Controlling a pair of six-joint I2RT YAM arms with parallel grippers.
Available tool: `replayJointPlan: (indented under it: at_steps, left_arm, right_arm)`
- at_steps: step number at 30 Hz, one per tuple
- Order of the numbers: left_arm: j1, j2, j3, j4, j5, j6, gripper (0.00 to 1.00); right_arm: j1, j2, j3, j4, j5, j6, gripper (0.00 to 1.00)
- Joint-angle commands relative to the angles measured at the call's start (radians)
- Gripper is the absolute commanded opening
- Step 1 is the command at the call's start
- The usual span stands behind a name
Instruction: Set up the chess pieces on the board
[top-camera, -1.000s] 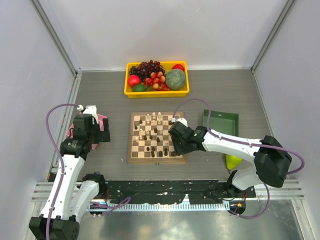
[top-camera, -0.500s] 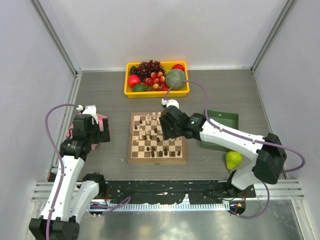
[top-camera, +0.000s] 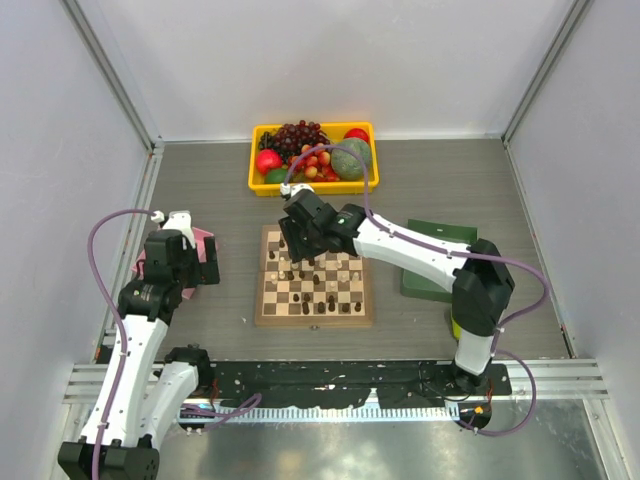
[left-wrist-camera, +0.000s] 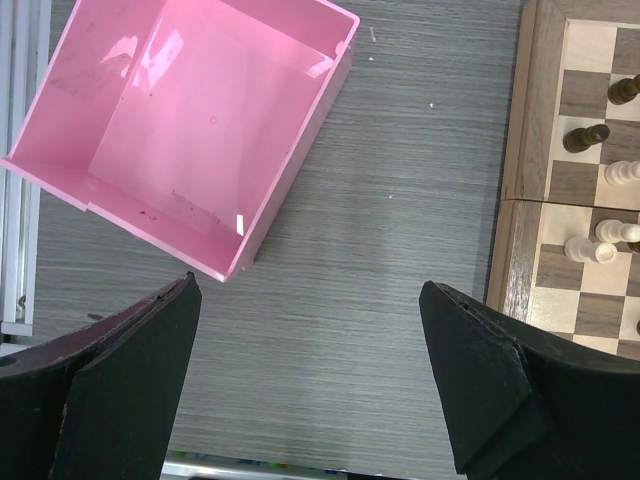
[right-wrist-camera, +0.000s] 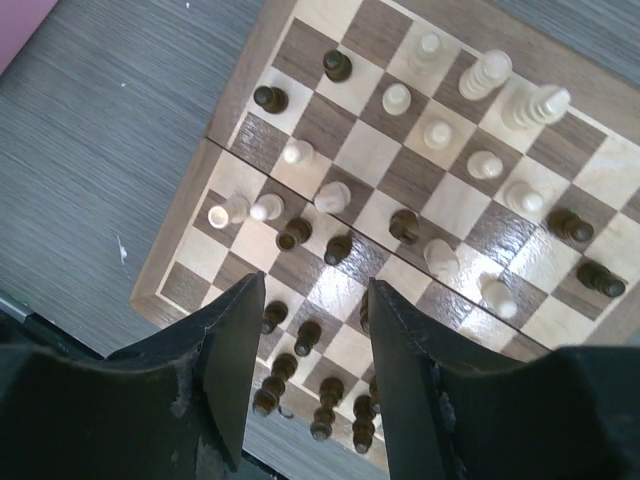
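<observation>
At the near edge of the worktop (top-camera: 200, 330) the two arms rise from their bases. The left end effector (left-wrist-camera: 308, 290) hovers over bare grey surface between the pink tray (left-wrist-camera: 290, 170) and the board's left border, its fingers (left-wrist-camera: 150, 340) spread wide with nothing between them. The pink tray sits just beside this arm, at the left of the worktop and apart from the board. The board (top-camera: 259, 305) lies flat in the middle of the worktop, a little farther out than the bases. The chess pieces (right-wrist-camera: 485, 165) stand scattered over its squares rather than in full ranks. Dark brown pieces (right-wrist-camera: 337, 65) cluster along one edge, with a few loose ones in the middle and corners, while cream pieces group toward the opposite side. In the left wrist view one cream piece (left-wrist-camera: 588, 249) near the left border stands upright, seen at a slant. To the right of the board is a green tray (top-camera: 445, 245), with a yellow-green fruit (top-camera: 459, 325) partly hidden behind the right arm. That arm reaches across to the far left part of the board, where the right end effector (right-wrist-camera: 315, 300) hangs above the squares, its fingers (right-wrist-camera: 235, 340) moderately parted and holding nothing. Farthest back, a yellow basket (top-camera: 313, 187) holds grapes, red fruit and a green melon.
</observation>
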Motion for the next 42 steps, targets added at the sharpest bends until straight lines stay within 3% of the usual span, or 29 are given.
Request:
replayJointPlan:
  at_steps: [1,28,42]
  left_arm:
    - [0.003,-0.009,0.036,0.017,-0.006,0.012,0.99]
    - [0.004,-0.003,0.036,0.015,-0.006,0.013,0.99]
    - [0.004,-0.003,0.036,0.015,-0.006,0.013,0.99]
  right_arm:
    - [0.004,0.046,0.095,-0.003,-0.021,-0.024,0.51]
    - [-0.071,0.163,0.078,-0.023,-0.005,-0.033,0.49]
    - [-0.073,0.082,0.042,0.001,-0.017,-0.050,0.49]
